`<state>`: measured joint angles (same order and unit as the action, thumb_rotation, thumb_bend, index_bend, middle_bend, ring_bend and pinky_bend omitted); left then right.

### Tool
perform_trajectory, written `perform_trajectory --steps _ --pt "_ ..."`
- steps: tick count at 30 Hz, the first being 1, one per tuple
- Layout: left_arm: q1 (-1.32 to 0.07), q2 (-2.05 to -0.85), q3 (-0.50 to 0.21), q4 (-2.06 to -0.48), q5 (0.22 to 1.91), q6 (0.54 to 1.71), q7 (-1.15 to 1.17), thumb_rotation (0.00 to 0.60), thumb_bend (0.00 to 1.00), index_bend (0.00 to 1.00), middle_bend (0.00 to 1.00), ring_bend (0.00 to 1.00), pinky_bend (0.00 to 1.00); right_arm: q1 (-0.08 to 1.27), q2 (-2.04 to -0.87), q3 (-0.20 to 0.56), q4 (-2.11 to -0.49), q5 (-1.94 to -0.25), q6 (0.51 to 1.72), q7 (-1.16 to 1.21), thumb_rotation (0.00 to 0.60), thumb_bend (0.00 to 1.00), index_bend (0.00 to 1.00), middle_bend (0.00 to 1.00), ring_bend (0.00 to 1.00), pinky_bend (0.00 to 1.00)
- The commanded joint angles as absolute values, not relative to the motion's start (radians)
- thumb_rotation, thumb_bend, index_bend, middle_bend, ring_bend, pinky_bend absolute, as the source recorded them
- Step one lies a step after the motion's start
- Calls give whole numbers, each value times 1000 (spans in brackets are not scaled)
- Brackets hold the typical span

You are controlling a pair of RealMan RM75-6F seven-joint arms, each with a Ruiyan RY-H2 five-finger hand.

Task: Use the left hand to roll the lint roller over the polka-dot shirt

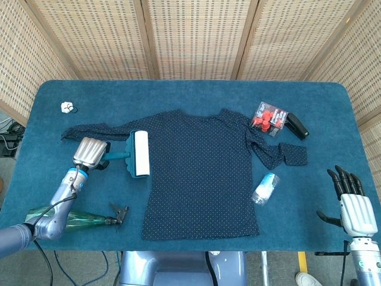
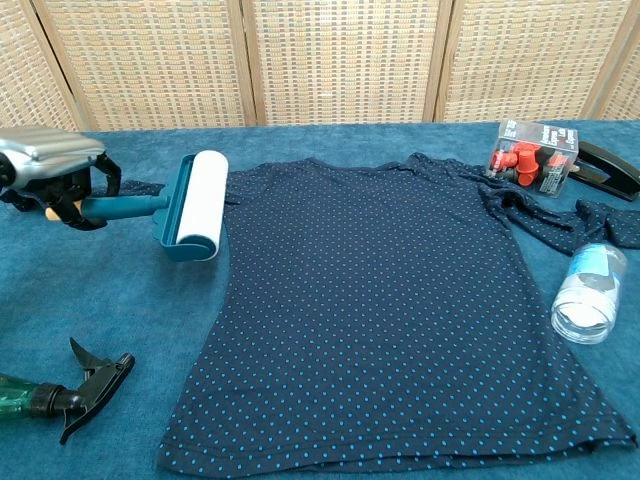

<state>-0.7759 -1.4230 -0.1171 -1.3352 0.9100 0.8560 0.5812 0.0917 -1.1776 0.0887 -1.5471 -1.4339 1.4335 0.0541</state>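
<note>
Head view, left of centre: the left hand point(image 1: 90, 152) is curled around the teal handle of the lint roller point(image 1: 138, 154), gripping it, and the white roll sits at the left edge of the polka-dot shirt point(image 1: 205, 173), which lies flat mid-frame on the blue table point(image 1: 196, 94). In the chest view the same hand point(image 2: 48, 177) shows at the upper left with the roller point(image 2: 195, 205) tilted just beside the shirt's sleeve. At the lower right of the head view the right hand point(image 1: 353, 205) holds nothing, fingers straight and slightly apart. A green spray bottle point(image 1: 77, 218) lies at the lower left.
</note>
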Motion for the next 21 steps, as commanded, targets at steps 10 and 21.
perform_trajectory --steps 10,21 --pt "-919 -1427 -112 -1348 721 761 780 600 574 810 917 769 727 97 -1179 105 -1526 -1392 1411 56 600 79 0 0 0 0" --pt "-1103 -1454 -49 -1358 418 733 985 600 576 811 916 769 727 102 -1186 112 -1499 -1363 1385 60 600 79 0 0 0 0"
